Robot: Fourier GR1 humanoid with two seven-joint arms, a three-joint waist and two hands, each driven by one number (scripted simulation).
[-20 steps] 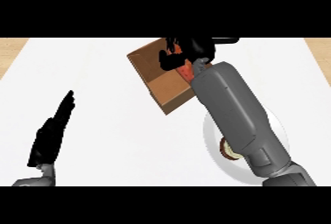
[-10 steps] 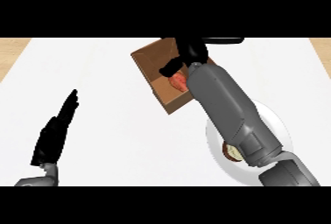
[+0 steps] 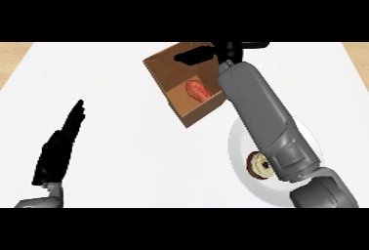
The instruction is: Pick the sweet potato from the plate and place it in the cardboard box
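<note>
One sweet potato (image 3: pixel 197 90) lies inside the cardboard box (image 3: pixel 167 83) at the far middle of the white counter (image 3: pixel 130 161); I see no hand touching it. My right hand (image 3: pixel 216 51) hangs over the box's far edge, fingers spread out and holding nothing. To the near right, the white plate (image 3: pixel 241 161) holds a round brown item (image 3: pixel 258 166), partly behind my forearm. My left hand (image 3: pixel 61 146) rests near left, fingers straight together.
</note>
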